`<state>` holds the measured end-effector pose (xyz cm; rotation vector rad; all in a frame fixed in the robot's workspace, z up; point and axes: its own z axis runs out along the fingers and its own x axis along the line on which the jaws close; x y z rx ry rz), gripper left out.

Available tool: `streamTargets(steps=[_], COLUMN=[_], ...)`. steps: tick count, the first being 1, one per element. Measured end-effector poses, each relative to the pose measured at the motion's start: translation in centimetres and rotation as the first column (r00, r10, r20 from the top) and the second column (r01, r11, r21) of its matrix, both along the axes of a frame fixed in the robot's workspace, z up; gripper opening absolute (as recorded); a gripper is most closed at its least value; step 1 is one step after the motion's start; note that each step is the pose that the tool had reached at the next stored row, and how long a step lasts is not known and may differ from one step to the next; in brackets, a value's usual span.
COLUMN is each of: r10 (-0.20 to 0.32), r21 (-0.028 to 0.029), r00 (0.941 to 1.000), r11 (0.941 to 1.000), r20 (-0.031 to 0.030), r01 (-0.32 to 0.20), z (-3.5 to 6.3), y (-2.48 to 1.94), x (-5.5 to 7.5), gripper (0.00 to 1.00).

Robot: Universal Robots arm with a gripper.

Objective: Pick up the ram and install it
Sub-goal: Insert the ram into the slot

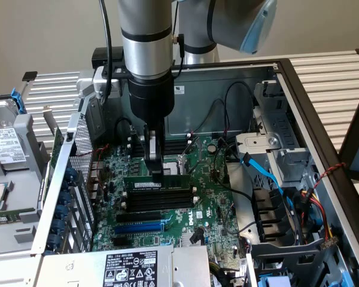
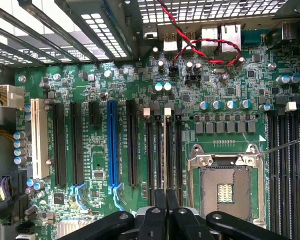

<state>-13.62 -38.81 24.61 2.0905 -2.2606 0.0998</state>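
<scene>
The ram [image 1: 176, 181], a long green stick with a white label, stands on edge along a black memory slot [image 1: 161, 200] of the motherboard [image 1: 209, 197], in the bank nearer the exterior camera. My gripper [image 1: 157, 173] comes straight down from above and is shut on the ram's top edge near its middle. I cannot tell whether the ram's lower edge is pressed into the slot. In the wrist view the gripper [image 2: 166, 202] is pinched on the ram [image 2: 164, 165], seen edge-on running along the black slots [image 2: 151, 150].
A long blue slot [image 1: 140, 227] [image 2: 112, 145] lies beside the black ones. The open processor socket [image 2: 225, 187] is close to the memory slots. A drive cage [image 1: 275, 149] with blue cables [image 1: 257, 170] stands at the exterior view's right, and a power supply [image 1: 131, 269] in front.
</scene>
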Motion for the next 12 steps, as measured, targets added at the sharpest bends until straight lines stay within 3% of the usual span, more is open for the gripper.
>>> streamTargets(steps=[3,12], r10=[0.000,0.000], r21=[0.0000,-0.0001], r00=[1.0000,1.0000], r11=[1.0000,1.0000], r20=[0.0000,0.0000], r01=[0.000,0.000], z=[-0.05,-0.07], y=[-0.26,-0.30], x=[0.05,0.19], gripper=[0.12,0.12])
